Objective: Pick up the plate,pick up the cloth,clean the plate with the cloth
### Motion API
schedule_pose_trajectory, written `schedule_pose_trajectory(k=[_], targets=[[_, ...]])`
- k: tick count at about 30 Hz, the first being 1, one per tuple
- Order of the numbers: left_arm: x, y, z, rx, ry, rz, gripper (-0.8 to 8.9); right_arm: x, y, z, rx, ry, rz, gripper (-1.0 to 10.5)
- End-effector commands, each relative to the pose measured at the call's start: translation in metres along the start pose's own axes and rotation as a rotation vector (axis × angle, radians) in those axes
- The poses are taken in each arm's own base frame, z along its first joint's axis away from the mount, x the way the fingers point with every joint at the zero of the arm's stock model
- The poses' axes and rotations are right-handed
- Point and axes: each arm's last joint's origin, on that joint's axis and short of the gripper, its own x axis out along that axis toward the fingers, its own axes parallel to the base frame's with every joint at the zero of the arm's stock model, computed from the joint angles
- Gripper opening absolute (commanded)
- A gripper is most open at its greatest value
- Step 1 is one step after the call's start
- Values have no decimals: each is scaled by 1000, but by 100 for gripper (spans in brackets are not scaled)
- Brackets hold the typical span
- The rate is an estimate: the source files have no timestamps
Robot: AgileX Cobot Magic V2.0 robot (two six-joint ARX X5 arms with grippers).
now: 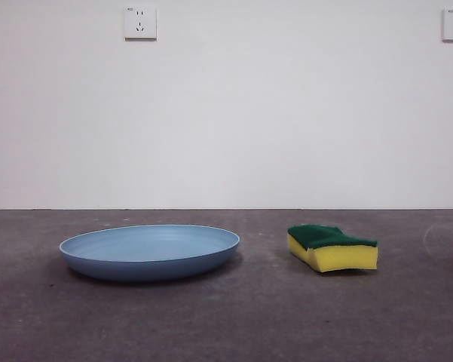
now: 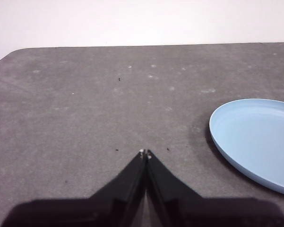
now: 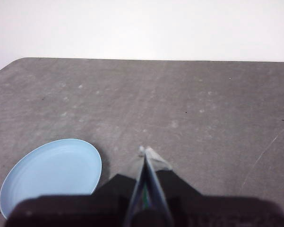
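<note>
Evidently nothing is yet accomplished: the plate (image 1: 149,252) is lying flat on the worktop (image 1: 226,324), left of the cloth (image 1: 332,247), the two apart. The left claw (image 2: 145,152) and right claw (image 3: 145,150) are both waiting with jaws together, holding nothing.

txt: none legible | wall sockets (image 1: 140,23): tiny marks, too small to read

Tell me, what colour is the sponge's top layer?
Dark green, over yellow foam; the sponge shows best in the front view.
</note>
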Motion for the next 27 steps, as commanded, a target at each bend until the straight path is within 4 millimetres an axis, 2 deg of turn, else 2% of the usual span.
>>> schedule_pose_trajectory(k=[1,13,20,23,27], targets=[[1,0,-5,1,10,2,-3,1,0,-2,9,0,-4,1],[1,0,-5,1,10,2,-3,-2,-1,-2,-11,-5,-7,1],[1,0,-5,1,10,2,-3,-17,-20,-3,-91,-28,-93,1],[1,0,-5,1,10,2,-3,-23,-33,-12,-74,-41,-117,1],[1,0,-5,1,10,2,-3,-26,-51,-39,-38,-74,-145,1]])
